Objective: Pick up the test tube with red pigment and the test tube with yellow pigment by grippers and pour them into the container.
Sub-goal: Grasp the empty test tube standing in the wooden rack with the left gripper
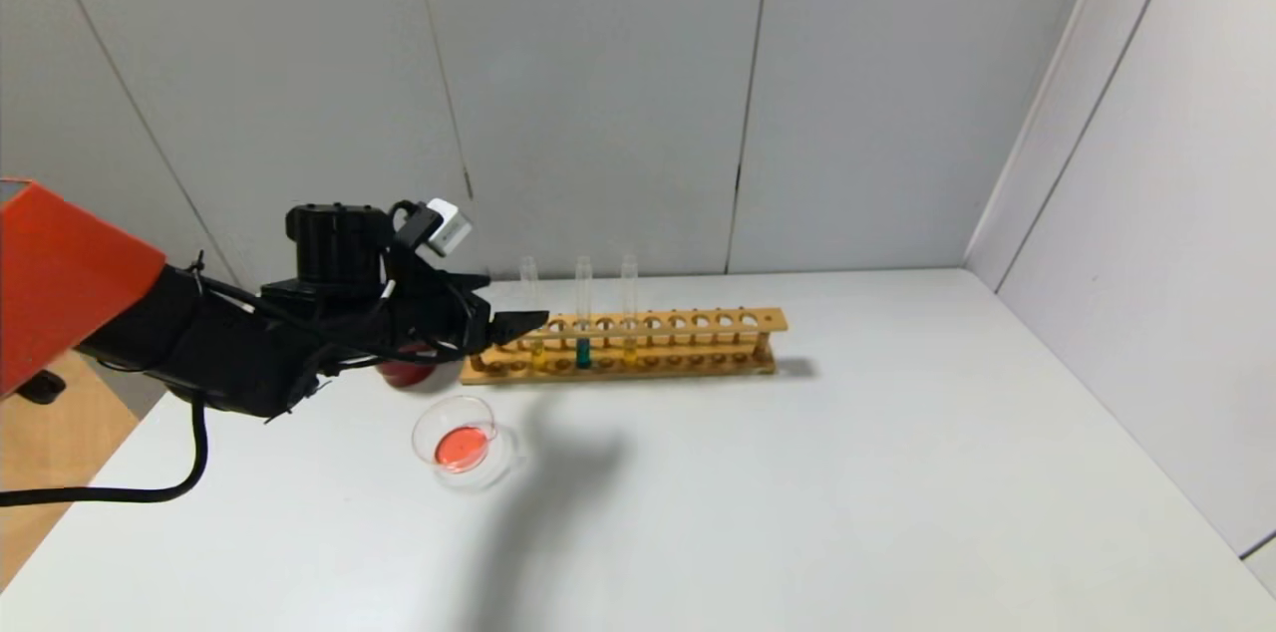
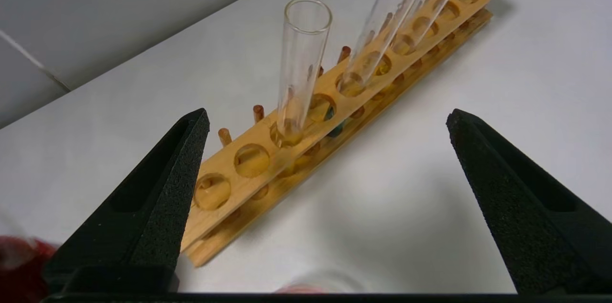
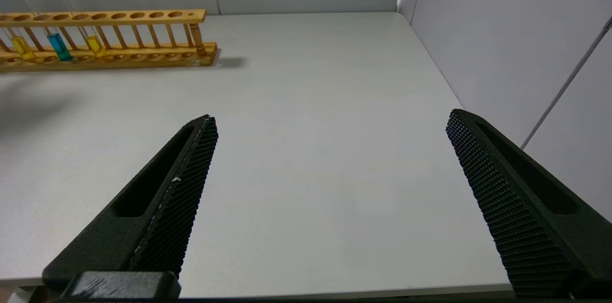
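Left gripper (image 2: 325,121) hovered near rack's left end, jaws spread, empty, facing yellow tube (image 2: 299,73) upright in rack (image 1: 698,345). Container (image 1: 461,443) held red liquid. Off-centre closing could knock neighbouring tubes. Right gripper (image 3: 330,124) idle, spread.

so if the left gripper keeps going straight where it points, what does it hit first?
Probably the nearest yellow test tube in the wooden rack: it stands between the open left gripper fingers, just ahead. Depth is uncertain.

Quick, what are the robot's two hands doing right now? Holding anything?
Left gripper: open, holding nothing, at the left end of the wooden rack, near the yellow tube.
Right gripper: open, empty, over bare table.
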Controlling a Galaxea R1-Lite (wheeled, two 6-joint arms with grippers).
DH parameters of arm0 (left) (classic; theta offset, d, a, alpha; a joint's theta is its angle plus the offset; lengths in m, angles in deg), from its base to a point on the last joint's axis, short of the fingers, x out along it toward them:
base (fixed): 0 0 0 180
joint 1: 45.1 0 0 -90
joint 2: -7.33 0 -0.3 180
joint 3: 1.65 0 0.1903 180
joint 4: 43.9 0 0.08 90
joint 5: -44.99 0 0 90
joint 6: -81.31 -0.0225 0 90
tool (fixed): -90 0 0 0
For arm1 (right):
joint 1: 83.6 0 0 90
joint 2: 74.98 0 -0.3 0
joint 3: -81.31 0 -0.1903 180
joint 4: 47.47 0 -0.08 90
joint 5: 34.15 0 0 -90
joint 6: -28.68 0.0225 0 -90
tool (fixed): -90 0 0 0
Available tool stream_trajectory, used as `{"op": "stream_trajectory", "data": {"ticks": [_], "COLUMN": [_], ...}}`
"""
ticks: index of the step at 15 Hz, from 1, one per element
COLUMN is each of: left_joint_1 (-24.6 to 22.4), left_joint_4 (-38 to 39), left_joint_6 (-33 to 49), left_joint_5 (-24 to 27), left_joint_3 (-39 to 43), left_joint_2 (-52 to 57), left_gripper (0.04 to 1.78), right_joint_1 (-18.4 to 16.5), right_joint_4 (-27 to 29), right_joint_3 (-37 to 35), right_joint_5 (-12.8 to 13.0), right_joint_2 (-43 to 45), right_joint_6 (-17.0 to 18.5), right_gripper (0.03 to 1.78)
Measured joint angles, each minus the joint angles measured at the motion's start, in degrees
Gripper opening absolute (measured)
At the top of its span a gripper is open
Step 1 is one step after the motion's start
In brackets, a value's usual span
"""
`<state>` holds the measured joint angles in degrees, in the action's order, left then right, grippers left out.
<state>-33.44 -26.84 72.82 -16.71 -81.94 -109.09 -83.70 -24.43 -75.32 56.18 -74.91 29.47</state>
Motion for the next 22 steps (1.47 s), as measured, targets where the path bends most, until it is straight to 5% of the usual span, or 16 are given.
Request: {"op": "stream_trajectory", "data": {"ticks": [13,17,22], "left_joint_1": [0.90,0.94,1.02], "left_joint_4": [-1.18,-1.12,-1.10], "left_joint_6": [0.28,0.26,0.35], "left_joint_5": [-3.36,-3.36,-3.28], "left_joint_3": [-10.89,-11.98,-12.90], "left_joint_2": [-10.97,-12.13,-12.93], "left_gripper": [1.69,1.26,0.40], "right_joint_1": [0.00,0.00,0.00], "right_joint_4": [0.02,0.02,0.02], "right_joint_3": [0.00,0.00,0.00], "right_joint_5": [0.00,0.02,0.00], "right_joint_2": [0.00,0.00,0.00], "right_joint_6": [-0.02,-0.02,0.00], "right_gripper": [1.75,1.75,1.75]}}
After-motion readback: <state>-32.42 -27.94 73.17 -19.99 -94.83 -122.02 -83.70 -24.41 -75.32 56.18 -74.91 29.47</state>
